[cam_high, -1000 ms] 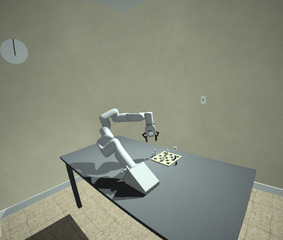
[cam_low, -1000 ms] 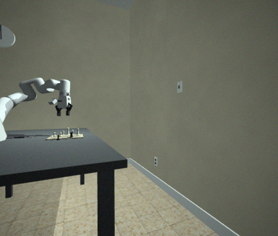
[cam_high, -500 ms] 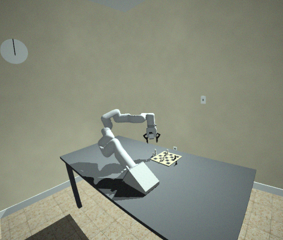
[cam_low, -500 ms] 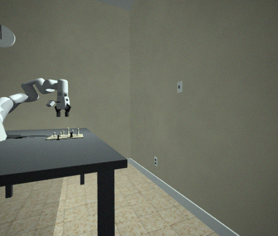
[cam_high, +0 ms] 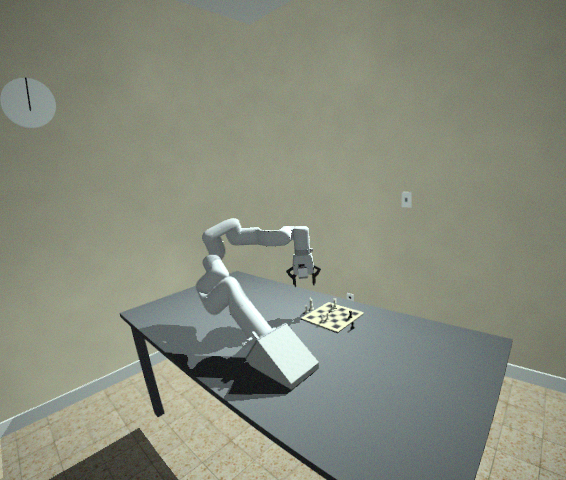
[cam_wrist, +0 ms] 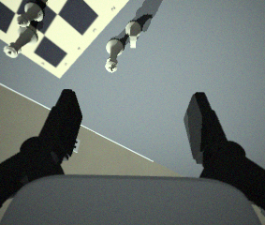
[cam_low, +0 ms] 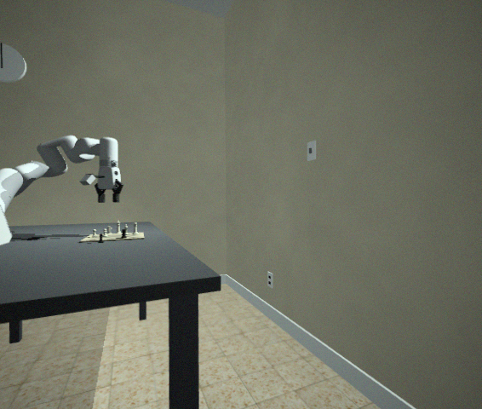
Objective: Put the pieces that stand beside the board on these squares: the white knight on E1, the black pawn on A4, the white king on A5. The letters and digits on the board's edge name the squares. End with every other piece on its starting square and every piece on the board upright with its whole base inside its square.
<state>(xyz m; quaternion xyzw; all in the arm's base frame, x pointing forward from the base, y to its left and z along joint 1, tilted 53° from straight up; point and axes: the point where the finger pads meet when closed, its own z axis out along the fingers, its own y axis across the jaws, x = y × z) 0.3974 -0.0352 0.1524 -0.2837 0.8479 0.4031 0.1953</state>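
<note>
The small chessboard lies on the dark table, with a few white and black pieces on it. A tall white piece stands on the table just off the board's left corner. It also shows in the wrist view, beside the board's corner, and looks like the king. A small black piece stands at the board's near right edge and looks like the pawn. I cannot pick out the white knight. My gripper hangs high above the table behind the tall white piece. Its fingers are wide open and empty.
The arm's white base block sits on the table left of the board. The table's far edge runs under the gripper, with the wall just behind. In the exterior view the board lies near the table's far right corner.
</note>
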